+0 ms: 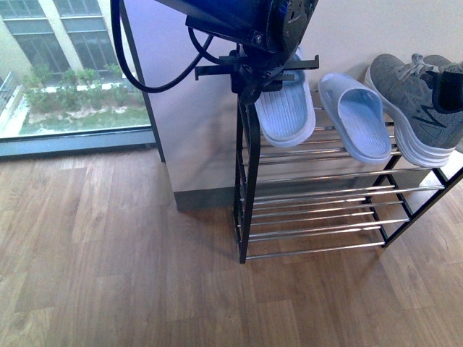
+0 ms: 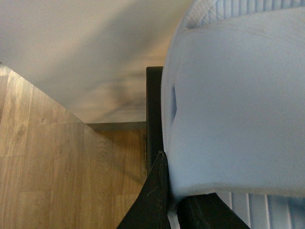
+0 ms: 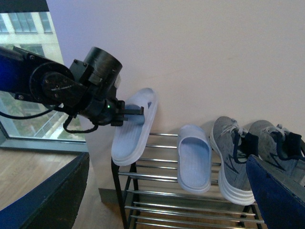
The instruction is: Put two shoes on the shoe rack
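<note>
My left end effector [image 1: 264, 76] is clamped on the strap of a pale blue slide [image 1: 286, 108], which I hold at the left end of the shoe rack [image 1: 318, 217], over its top shelf. In the left wrist view the slide fills most of the picture, pressed against one dark finger.

The slide's long axis runs front to back across the chrome bars. It is tilted: the far end is lifted toward the wall, and the near end hangs low at the front rail. The move ahead, as I judge it, turns on that tilt. The slide must come down flat onto the bars directly below my grip before I let go, or it may slip off the front edge.

The second slide [image 1: 358, 116] already lies on the same shelf just to the right, pointing the same way. A pair of grey sneakers [image 1: 416, 108] sits beyond it at the right end.

My right end effector [image 3: 166, 160] has its fingers wide apart, holds nothing and stands well back from the rack, so the left arm is plainly the nearer one.

The sneaker's side carries a dark mark, but I cannot read it. I see no other writing.
</note>
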Controlling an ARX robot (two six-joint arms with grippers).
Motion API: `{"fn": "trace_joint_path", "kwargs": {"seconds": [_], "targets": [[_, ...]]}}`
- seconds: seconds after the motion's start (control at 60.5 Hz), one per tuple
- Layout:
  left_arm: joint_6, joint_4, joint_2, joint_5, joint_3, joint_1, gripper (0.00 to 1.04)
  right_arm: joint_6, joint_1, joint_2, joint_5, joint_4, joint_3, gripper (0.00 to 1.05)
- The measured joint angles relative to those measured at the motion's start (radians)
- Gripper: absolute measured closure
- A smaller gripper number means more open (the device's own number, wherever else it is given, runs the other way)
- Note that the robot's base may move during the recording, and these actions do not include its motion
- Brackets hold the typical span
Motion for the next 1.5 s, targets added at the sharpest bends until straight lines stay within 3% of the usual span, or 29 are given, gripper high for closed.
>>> {"fn": "trace_joint_path", "kwargs": {"seconds": [0.446,0.529,0.826,0.926,1.008,1.19,1.504], "targets": [[-0.012,-0.051,0.133,-0.008,0.181,-0.015,1.03,0.000,0.000,0.000,0.000,0.000,0.000,0.09],[-0.044,-0.045,0.144,0.046,0.208,-0.021,1.03,0.000,0.000,0.000,0.000,0.000,0.000,0.09],[-0.026,-0.243,0.289,-0.002,0.451,-0.031,1.03,0.000,0.000,0.000,0.000,0.000,0.000,0.09],[-0.021,-0.241,0.299,-0.002,0.466,-0.031,1.03,0.000,0.000,0.000,0.000,0.000,0.000,0.09],[-0.015,-0.231,0.299,-0.003,0.468,-0.031,0.92,0.000,0.000,0.000,0.000,0.000,0.000,0.09],[-0.020,-0.179,0.287,0.017,0.448,-0.033,0.57,0.000,0.000,0.000,0.000,0.000,0.000,0.09],[-0.043,-0.099,0.174,0.027,0.303,-0.035,0.12,0.000,0.000,0.000,0.000,0.000,0.000,0.09]]}}
